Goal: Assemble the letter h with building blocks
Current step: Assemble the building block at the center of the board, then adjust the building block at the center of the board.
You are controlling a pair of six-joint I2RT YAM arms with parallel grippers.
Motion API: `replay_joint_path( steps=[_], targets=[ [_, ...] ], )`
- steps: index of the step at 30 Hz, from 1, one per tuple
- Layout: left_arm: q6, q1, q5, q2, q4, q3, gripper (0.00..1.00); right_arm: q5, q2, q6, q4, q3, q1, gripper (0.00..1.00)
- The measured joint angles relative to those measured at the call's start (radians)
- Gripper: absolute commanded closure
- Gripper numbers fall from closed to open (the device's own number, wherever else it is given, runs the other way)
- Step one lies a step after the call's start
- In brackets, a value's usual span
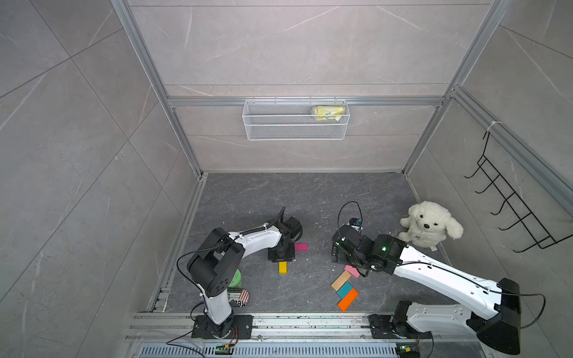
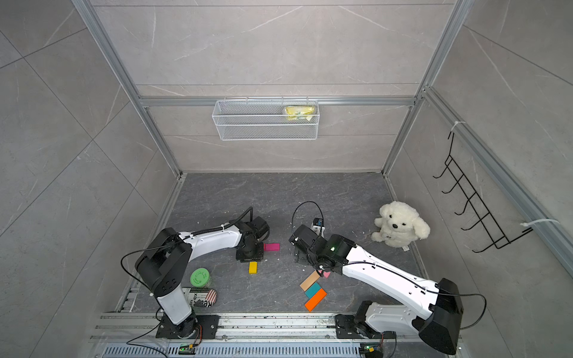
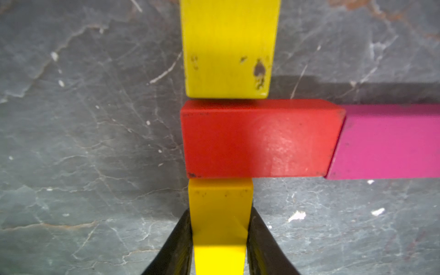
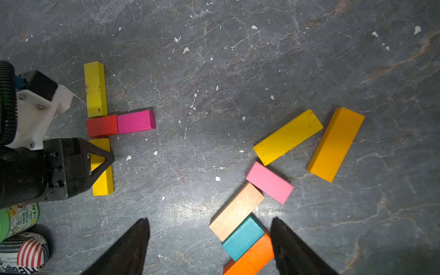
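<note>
Left pincer (image 3: 220, 210), narrow: fingers (image 3: 176, 250) pressed on both long sides of the held yellow block (image 3: 220, 197), which lies on the desk (image 3: 95, 142). Its end touches one long side of the red block (image 3: 257, 140); the scuffed yellow block (image 3: 228, 47) abuts the opposite side. Magenta block (image 3: 390, 142): end to end with the red block, touching. Right pincer (image 4: 209, 219): wide, empty, well apart from the red block, beyond its magenta end. Also beyond that end: loose yellow block (image 4: 288, 137), amber block (image 4: 335, 144), pink block (image 4: 269, 182), tan block (image 4: 237, 210), teal block (image 4: 242, 238), orange block (image 4: 250, 259). Teal touches tan and orange.
</note>
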Motion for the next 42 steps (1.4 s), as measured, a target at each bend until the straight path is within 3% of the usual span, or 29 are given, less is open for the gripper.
replay_joint_path(
  steps=[6, 20, 27, 31, 42],
  targets=[
    [0.003, -0.013, -0.004, -0.007, -0.005, 0.0, 0.48, 0.0, 0.0, 0.001, -0.012, 0.0, 0.0, 0.17],
    [-0.026, -0.053, -0.004, -0.193, -0.056, -0.019, 0.52, -0.034, 0.019, 0.048, -0.044, -0.087, -0.001, 0.16],
    [-0.058, -0.193, 0.014, -0.241, -0.08, -0.095, 0.48, -0.035, 0.019, 0.053, -0.045, -0.088, -0.001, 0.16],
    [-0.07, -0.245, 0.048, -0.249, -0.077, -0.138, 0.49, -0.035, 0.019, 0.053, -0.045, -0.088, -0.001, 0.16],
    [-0.079, -0.246, 0.068, -0.2, -0.042, -0.158, 0.45, -0.035, 0.018, 0.053, -0.053, -0.088, -0.001, 0.16]
  ],
)
